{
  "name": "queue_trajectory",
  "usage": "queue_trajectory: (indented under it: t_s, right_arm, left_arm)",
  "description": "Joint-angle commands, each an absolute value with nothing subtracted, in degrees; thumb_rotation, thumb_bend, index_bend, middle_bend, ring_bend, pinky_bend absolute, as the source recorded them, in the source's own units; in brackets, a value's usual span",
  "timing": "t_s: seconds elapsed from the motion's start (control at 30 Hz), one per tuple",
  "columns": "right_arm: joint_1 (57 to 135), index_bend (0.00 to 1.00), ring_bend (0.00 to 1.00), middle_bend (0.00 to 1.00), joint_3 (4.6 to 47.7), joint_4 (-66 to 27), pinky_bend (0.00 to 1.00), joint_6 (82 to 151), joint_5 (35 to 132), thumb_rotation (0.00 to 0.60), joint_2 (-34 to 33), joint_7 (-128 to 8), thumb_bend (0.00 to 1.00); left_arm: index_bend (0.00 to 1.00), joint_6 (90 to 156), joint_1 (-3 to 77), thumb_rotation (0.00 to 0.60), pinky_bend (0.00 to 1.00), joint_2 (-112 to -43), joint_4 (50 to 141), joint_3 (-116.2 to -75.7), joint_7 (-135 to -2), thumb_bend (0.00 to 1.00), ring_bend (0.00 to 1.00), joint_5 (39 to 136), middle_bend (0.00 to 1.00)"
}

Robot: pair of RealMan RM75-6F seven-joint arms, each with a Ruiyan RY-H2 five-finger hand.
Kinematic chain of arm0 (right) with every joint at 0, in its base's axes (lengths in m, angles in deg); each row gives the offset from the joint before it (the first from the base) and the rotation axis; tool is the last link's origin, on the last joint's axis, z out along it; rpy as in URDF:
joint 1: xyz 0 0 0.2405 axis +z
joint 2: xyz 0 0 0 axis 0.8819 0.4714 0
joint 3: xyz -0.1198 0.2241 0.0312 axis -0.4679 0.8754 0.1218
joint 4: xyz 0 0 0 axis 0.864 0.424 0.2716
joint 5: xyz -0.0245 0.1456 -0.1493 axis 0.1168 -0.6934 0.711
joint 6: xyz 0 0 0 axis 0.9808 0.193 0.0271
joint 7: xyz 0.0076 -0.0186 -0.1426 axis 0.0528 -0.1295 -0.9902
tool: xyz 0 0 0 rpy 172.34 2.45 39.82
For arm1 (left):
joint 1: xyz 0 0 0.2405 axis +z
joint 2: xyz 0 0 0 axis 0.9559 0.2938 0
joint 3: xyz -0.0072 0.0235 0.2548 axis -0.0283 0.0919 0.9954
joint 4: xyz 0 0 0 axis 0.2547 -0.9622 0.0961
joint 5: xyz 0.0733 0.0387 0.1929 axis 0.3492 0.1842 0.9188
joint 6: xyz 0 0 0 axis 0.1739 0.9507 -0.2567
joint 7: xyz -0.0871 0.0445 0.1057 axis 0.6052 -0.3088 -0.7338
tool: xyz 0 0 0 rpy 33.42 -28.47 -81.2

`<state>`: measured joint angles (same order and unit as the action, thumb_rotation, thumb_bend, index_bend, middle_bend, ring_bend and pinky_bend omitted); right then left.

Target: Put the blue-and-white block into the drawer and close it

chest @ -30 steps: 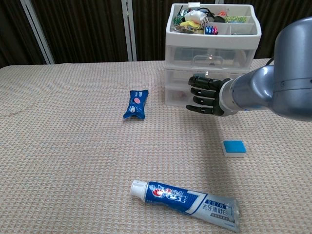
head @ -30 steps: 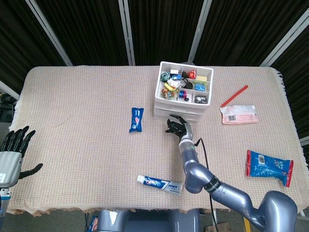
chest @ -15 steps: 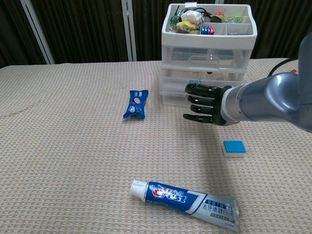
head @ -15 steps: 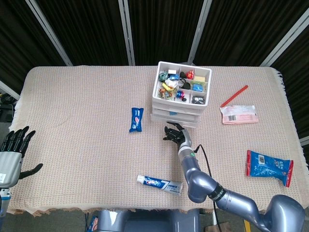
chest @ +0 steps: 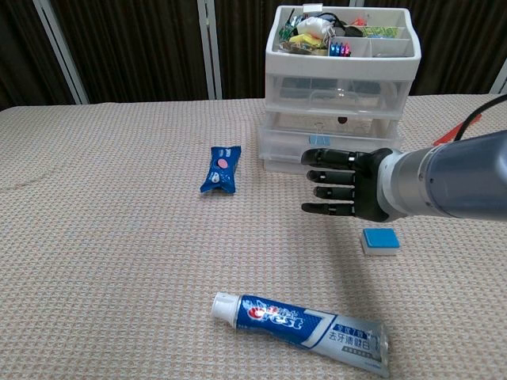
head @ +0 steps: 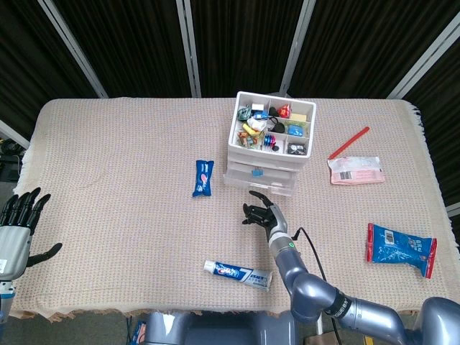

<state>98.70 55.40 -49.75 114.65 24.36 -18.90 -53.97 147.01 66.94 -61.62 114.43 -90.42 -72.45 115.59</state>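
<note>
- Right hand (chest: 342, 192) hovers in front of the drawer unit (chest: 341, 103), fingers held apart and stretched toward 9 o'clock in the chest view, nothing in it — not touching the unit.
- In the head view the same hand (head: 262, 214) sits just at 6 o'clock of the unit (head: 269, 144), its grey arm running off toward 5 o'clock.
- Block (chest: 380, 240), blue on top with a white side, lies flat on the table (chest: 103, 237) just at 5 o'clock of the right hand, below the forearm; it is outside the unit. The head view does not show it — the arm covers that spot.
- The unit's open top tray is full of small mixed items. In the head view a lower drawer (head: 260, 179) juts out toward the hand.
- Left hand (head: 18, 226) is at the table's 8 o'clock edge, fingers spread, holding nothing.
- Toothpaste (chest: 301, 321) lies at 7 o'clock of the right hand, cap end to the left.
- Blue packet (chest: 221, 169) lies at 9 o'clock of the unit, well apart from it.
- At 3 o'clock of the unit: a red pen (head: 348, 142), a pink-and-white pouch (head: 355, 170), and further toward 4 o'clock a blue-and-red pack (head: 401, 248).
</note>
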Motion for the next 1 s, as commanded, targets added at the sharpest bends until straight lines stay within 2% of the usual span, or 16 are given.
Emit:
queue_trajectory:
  t_s: [0.03, 0.17, 0.37, 0.6, 0.77, 1.0]
  right_arm:
    - [96.58, 0.20, 0.72, 0.73, 52.61, -55.12, 0.50, 117.35, 26.02, 0.600, -16.22, -55.45, 0.36]
    - [95.84, 0.22, 0.69, 0.71, 49.00, -59.39, 0.50, 119.96, 30.42, 0.600, -13.73, -58.93, 0.37]
    - [96.54, 0.22, 0.65, 0.67, 40.61, -64.73, 0.50, 125.75, 41.02, 0.600, -7.43, -71.26, 0.36]
    - [97.36, 0.17, 0.64, 0.64, 35.31, -62.91, 0.50, 129.75, 51.06, 0.600, -4.10, -79.57, 0.33]
    - [98.44, 0.15, 0.64, 0.64, 33.53, -59.48, 0.50, 131.01, 54.13, 0.600, -3.86, -84.02, 0.32]
    - [100.04, 0.15, 0.65, 0.65, 34.61, -54.71, 0.50, 130.49, 52.45, 0.600, -5.63, -86.37, 0.32]
  left_arm:
    - [0.08, 147.31, 67.02, 0.600, 0.00, -61.71, 114.26, -90.36, -72.53, 0.18, 0.00, 115.91, 0.00]
    - [0.09, 147.85, 67.14, 0.600, 0.00, -61.87, 113.92, -90.39, -72.59, 0.18, 0.00, 116.28, 0.00]
    - [0.09, 148.69, 67.40, 0.600, 0.00, -62.16, 113.46, -90.46, -72.99, 0.18, 0.00, 116.64, 0.00]
    - [0.09, 148.48, 67.44, 0.600, 0.00, -62.36, 113.47, -90.53, -73.45, 0.18, 0.00, 116.23, 0.00]
    - [0.09, 148.15, 67.35, 0.600, 0.00, -62.37, 113.56, -90.58, -73.73, 0.18, 0.00, 116.01, 0.00]
    - [0.09, 148.03, 67.37, 0.600, 0.00, -62.35, 113.74, -90.45, -73.49, 0.18, 0.00, 116.07, 0.00]
